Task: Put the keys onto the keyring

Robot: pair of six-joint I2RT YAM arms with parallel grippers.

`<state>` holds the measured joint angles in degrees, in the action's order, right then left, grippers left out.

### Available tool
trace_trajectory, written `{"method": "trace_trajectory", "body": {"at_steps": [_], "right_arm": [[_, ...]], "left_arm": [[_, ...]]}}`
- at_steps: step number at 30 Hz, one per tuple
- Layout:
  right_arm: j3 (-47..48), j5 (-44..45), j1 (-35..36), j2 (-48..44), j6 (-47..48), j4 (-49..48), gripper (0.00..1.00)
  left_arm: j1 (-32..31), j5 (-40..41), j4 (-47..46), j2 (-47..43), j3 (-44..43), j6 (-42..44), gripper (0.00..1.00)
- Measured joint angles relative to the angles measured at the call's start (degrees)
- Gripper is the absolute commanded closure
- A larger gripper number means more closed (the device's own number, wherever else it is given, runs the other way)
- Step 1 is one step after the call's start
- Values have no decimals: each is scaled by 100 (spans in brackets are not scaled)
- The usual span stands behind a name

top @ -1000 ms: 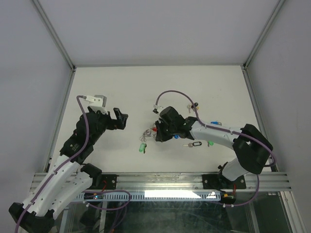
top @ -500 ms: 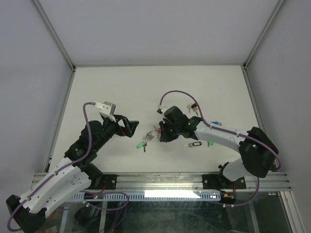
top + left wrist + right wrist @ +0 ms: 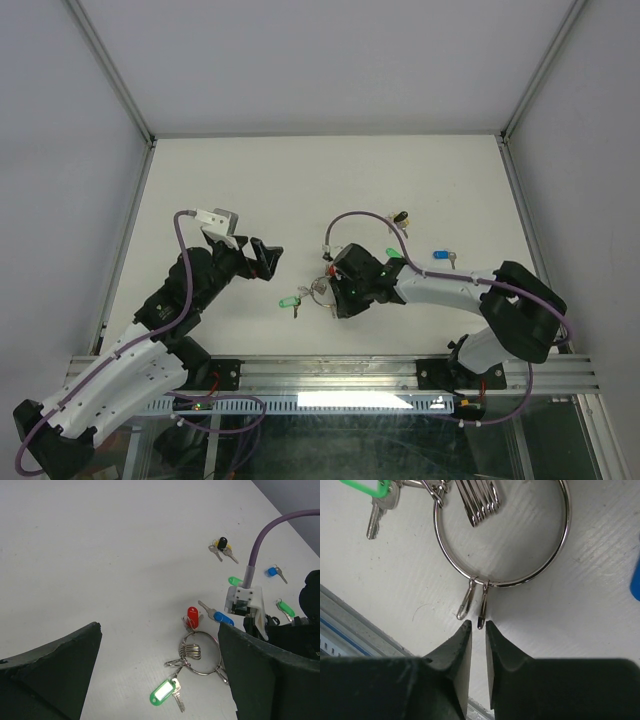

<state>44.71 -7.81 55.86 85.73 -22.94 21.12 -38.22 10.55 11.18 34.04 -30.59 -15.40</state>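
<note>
Presently: keyring [image 3: 520, 583] flat on tabletop [image 3: 545, 630], upper half of right wrist view, green-tagged key [image 3: 379, 510] attached. Right jaws narrowly parted just below it, seemingly gripping nothing. Left jaws wide, empty.

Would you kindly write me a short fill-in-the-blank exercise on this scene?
1. The left end effector stands wide ____.
2. The tagged key on the keyring is ____.
3. The small bunch far from the keyring pairs a black cap with a ____ one.
Missing words: open; green; yellow.
</note>
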Motion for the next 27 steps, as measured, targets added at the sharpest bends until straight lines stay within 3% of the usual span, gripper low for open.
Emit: {"method": "trace_trajectory", "body": {"at_steps": [16, 27], "right_arm": [[-219, 413, 22, -256, -111, -52, 64], [-269, 273, 22, -278, -229, -205, 66]], "left_arm": [[0, 118, 7, -7, 0, 2, 1], [0, 116, 37, 0, 0, 7, 1]]}}
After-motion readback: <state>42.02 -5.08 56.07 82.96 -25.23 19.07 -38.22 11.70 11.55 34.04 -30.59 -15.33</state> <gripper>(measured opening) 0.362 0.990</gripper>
